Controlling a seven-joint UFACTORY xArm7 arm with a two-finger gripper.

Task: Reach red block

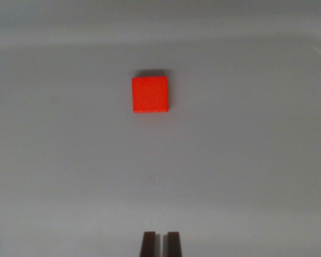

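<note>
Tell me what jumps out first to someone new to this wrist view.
The red block grabs the eye: a bright square lying alone on the pale grey surface, slightly above the picture's centre. Next come the gripper fingertips, two dark tips at the bottom edge with a narrow gap between them, well apart from the block.

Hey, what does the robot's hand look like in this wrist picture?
Only the tips of the hand show, at the bottom edge: two dark brown, flat, squared-off fingers side by side with a thin gap between them. No cables or markings are visible.
</note>
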